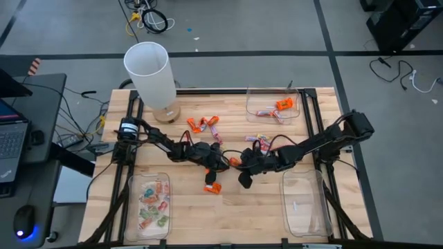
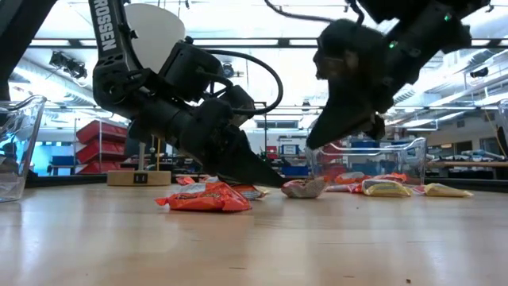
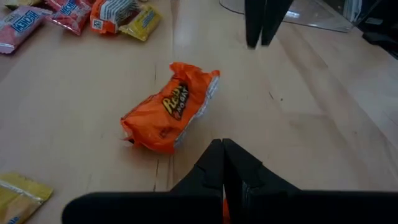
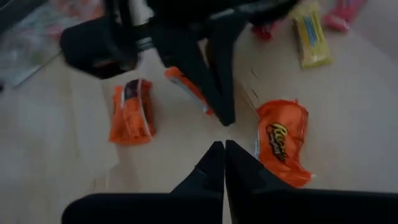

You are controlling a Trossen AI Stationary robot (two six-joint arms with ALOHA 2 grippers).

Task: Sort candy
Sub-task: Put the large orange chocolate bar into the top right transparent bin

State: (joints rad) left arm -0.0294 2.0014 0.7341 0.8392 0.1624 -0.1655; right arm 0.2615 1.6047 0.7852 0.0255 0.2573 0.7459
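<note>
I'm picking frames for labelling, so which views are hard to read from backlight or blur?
Low view: bright ceiling lights behind turn both arms into near silhouettes, though the orange candy stays readable. Right wrist view: the left gripper up close is soft and dark. Left wrist view: orange candy sharp, evenly lit.

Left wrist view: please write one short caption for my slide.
The shut left gripper hovers beside an orange Reese's candy lying on the wooden table, more wrapped candy beyond.

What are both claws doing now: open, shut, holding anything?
Left claw: shut, empty, over the table beside an orange candy.
Right claw: shut, empty, beside another orange candy.
</note>
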